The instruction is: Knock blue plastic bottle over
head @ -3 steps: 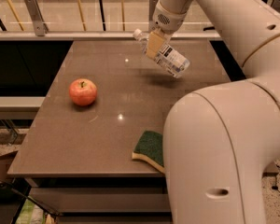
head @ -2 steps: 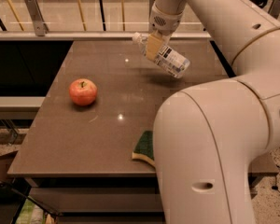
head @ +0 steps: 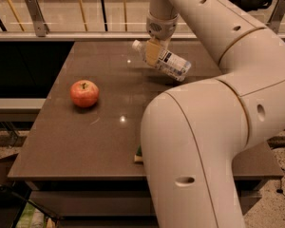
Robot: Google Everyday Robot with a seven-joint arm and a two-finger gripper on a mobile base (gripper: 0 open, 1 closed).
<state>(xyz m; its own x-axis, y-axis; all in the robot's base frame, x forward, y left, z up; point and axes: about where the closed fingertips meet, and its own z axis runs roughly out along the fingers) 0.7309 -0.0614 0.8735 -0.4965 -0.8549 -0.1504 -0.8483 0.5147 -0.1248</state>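
Note:
The blue plastic bottle (head: 170, 63), clear with a white cap and a pale label, is tipped far over at the back middle of the brown table (head: 85, 137). Its cap points up and left and its base points down and right. My gripper (head: 153, 52) comes down from above and sits right at the bottle's neck end, touching or covering it. A dark shadow lies just under the bottle. I cannot tell whether the bottle rests on the table or hangs just above it.
A red apple (head: 84, 93) stands on the left part of the table. A corner of a green sponge (head: 138, 154) shows near the front edge, mostly hidden behind my big white arm (head: 194, 141). A railing (head: 61, 34) runs behind the table.
The gripper and the tipped bottle have moved slightly down and toward the table together. The bottle has turned a little flatter. The apple has not moved.

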